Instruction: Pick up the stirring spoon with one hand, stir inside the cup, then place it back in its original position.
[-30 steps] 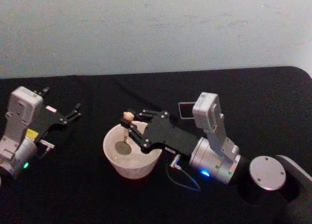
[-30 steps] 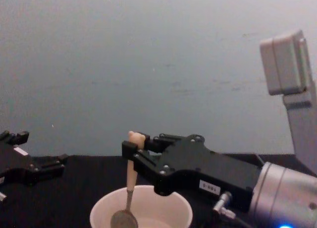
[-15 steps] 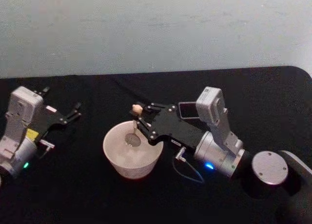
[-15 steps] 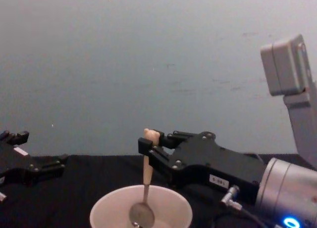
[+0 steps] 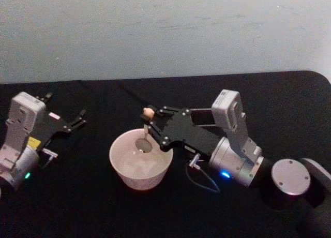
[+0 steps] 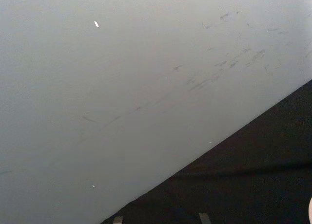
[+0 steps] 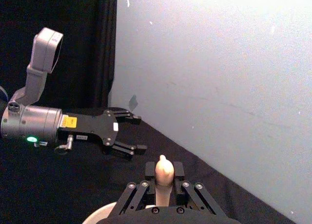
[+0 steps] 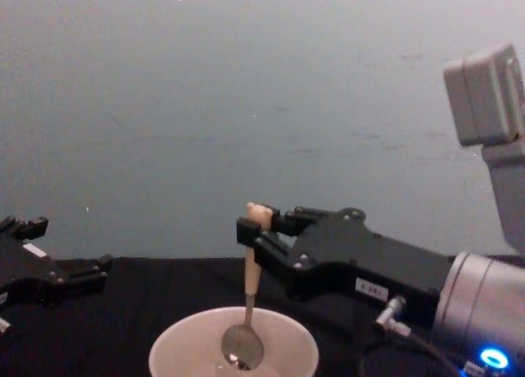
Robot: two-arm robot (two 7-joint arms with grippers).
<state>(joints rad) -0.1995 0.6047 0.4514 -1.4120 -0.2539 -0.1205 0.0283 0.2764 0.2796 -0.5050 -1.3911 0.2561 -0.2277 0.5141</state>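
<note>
Right hand reaches in from 4 o'clock above the black counter and the wide cream-white round cup, pinching the beige bear-topped stirring spoon upright, its shiny metal bowl inside the cup near 1 o'clock. Left hand rests at the cup's 9 o'clock, fingers spread.

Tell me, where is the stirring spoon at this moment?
In the head view, the stirring spoon stands nearly upright at centre, its handle held by the right pincer and its metal bowl down inside the cup.
</note>
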